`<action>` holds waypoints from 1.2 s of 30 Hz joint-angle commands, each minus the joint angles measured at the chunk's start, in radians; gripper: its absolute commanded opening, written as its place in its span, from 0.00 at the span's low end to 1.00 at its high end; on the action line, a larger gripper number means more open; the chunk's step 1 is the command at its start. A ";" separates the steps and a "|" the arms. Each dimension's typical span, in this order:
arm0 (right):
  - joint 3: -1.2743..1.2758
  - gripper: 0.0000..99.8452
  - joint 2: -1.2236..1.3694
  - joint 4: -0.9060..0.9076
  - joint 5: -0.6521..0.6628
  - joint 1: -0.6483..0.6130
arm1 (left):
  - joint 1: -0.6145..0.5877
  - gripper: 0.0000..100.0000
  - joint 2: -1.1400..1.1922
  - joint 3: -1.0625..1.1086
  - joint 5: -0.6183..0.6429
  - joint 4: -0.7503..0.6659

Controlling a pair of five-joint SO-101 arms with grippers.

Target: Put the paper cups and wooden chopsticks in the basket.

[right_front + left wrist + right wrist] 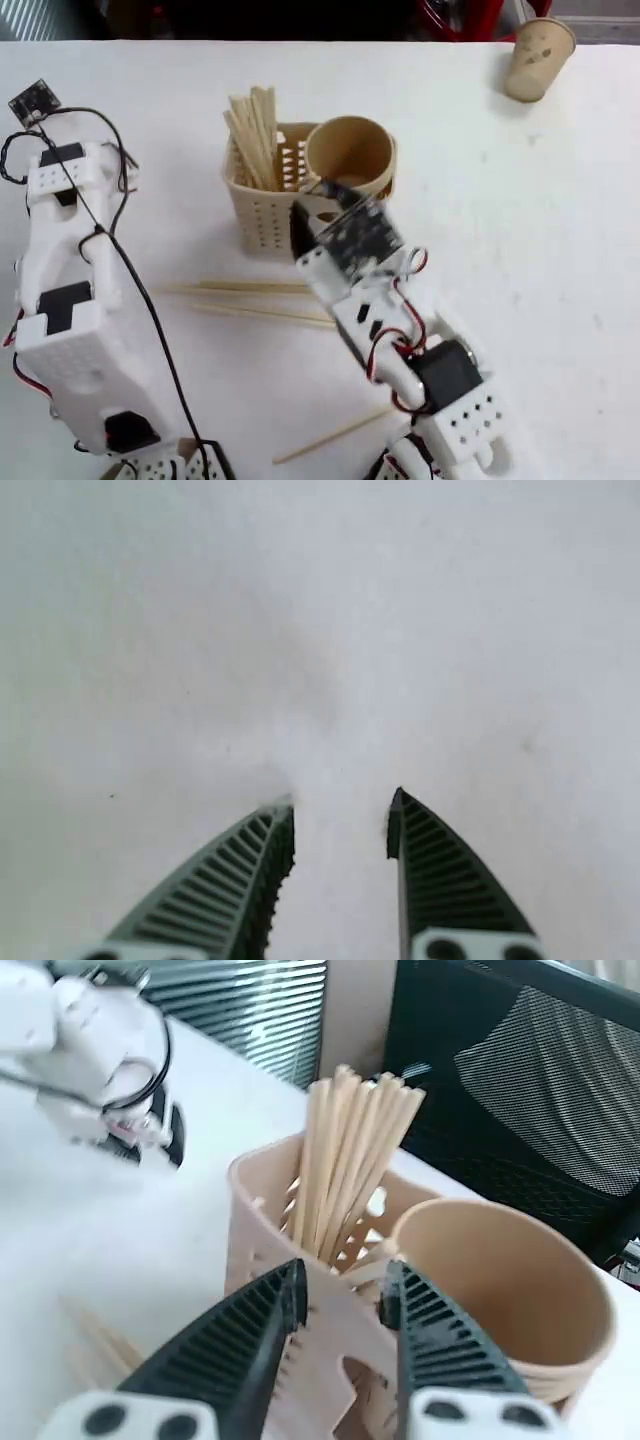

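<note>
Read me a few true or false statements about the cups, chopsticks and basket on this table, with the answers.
1. A paper cup sits inside the basket. True.
2. Every chopstick is in the basket. False: loose chopsticks lie on the table.
3. The left end effector grips a chopstick. False: it is open over bare table.
4. A second paper cup is on the table, away from the basket. True.
5. The right end effector is open at the basket. True.
</note>
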 commanded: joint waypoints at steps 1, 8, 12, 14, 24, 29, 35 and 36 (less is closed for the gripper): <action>-0.005 0.13 -0.047 0.220 0.118 -0.088 | -0.010 0.17 -0.004 -0.011 0.003 -0.021; 0.008 0.13 0.231 0.386 0.390 -0.188 | -0.010 0.17 -0.004 -0.011 0.003 -0.021; 0.005 0.15 0.509 0.343 0.528 -0.197 | -0.010 0.17 -0.004 -0.011 0.003 -0.021; 0.003 0.19 0.628 0.280 0.569 -0.196 | -0.010 0.17 -0.004 -0.011 0.003 -0.021; 0.002 0.19 0.880 0.166 0.657 -0.193 | -0.010 0.17 -0.004 -0.011 0.003 -0.021; -0.023 0.15 0.921 0.168 0.654 -0.191 | -0.010 0.17 -0.004 -0.011 0.003 -0.021; -0.048 0.02 0.952 0.177 0.647 -0.168 | -0.010 0.17 -0.004 -0.011 0.003 -0.020; -0.048 0.01 0.952 0.177 0.646 -0.166 | -0.010 0.17 -0.004 -0.011 0.003 -0.020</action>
